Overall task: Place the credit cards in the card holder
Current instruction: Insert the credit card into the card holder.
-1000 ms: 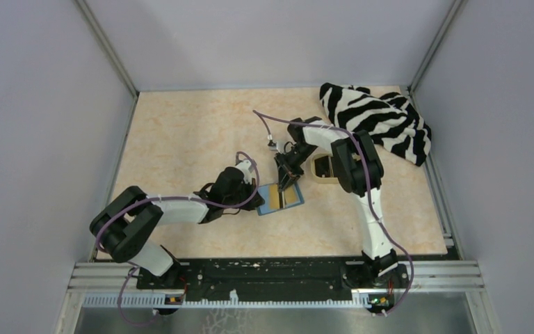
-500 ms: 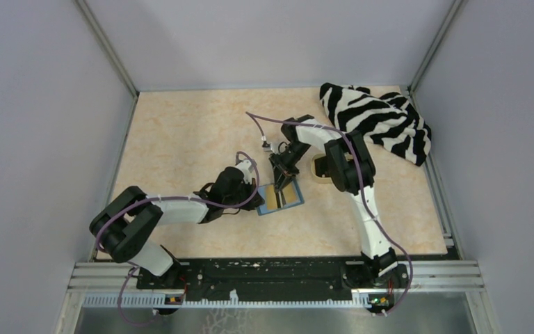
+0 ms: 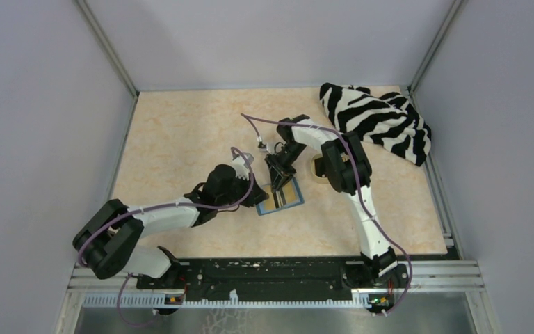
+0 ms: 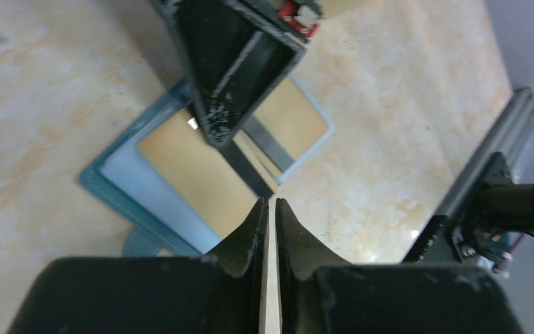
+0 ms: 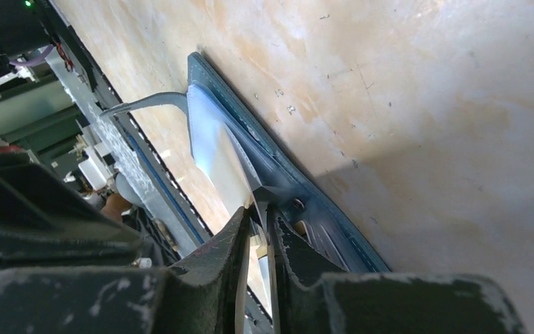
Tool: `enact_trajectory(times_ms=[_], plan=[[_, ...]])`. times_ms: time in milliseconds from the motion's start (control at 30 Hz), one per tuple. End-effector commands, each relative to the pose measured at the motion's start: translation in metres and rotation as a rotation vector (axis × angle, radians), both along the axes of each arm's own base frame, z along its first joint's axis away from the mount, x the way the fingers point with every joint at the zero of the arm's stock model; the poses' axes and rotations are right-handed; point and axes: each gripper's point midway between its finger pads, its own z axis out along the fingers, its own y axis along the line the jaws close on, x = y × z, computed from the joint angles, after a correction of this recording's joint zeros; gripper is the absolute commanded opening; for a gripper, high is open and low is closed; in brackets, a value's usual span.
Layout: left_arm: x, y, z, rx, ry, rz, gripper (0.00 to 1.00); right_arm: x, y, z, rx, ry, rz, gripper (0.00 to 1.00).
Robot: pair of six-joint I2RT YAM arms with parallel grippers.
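The pale marbled worktop (image 3: 181,132) carries everything, and the card holder (image 4: 126,195) lies open and flat near its middle. The striped cloth (image 3: 379,118) is bunched up well apart from the card holder, off to its far right.

The right arm (image 3: 366,219) rises to the right of the card holder and bends back over it from the far side. The left arm (image 3: 160,212) stretches low across the worktop and reaches the card holder's left edge. A tan tray (image 3: 315,167) sits near the card holder's far right corner, mostly hidden under the right arm.

The card holder is teal, with a paler blue lining. Two orange-gold panels (image 4: 181,167) show inside it, one on each half, and a dark strip runs between them.

The right hand (image 3: 277,178) points down onto the card holder's far edge, its tips touching it. Its fingers are opening around a thin card (image 5: 257,257) seen edge-on, so the card's colour cannot be told.

The left hand (image 4: 270,203) hangs just above the card holder's left edge. Its fingers are together with only a slit between them. Whether anything thin sits in that slit cannot be told.
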Motion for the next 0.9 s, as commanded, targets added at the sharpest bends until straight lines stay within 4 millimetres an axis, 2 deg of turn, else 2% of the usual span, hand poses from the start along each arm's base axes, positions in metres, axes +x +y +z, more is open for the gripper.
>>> enact_trajectory(times_ms=[0, 267, 500, 667, 867], plan=[[-0.019, -0.019, 0.024, -0.157, 0.014, -0.112, 0.12, 0.020, 0.004, -0.002, -0.002, -0.123, 0.040, 0.16], [-0.027, -0.031, 0.021, -0.243, 0.061, -0.147, 0.11, 0.026, 0.010, 0.008, 0.007, -0.164, 0.046, 0.25], [-0.011, -0.045, 0.028, -0.251, 0.051, -0.094, 0.08, 0.024, 0.012, 0.006, 0.002, -0.167, 0.053, 0.27], [0.001, -0.055, 0.016, -0.170, 0.086, 0.020, 0.01, 0.023, 0.011, 0.005, 0.001, -0.165, 0.051, 0.28], [0.019, -0.054, -0.007, -0.010, 0.092, 0.196, 0.00, 0.023, 0.011, 0.006, 0.003, -0.167, 0.049, 0.28]])
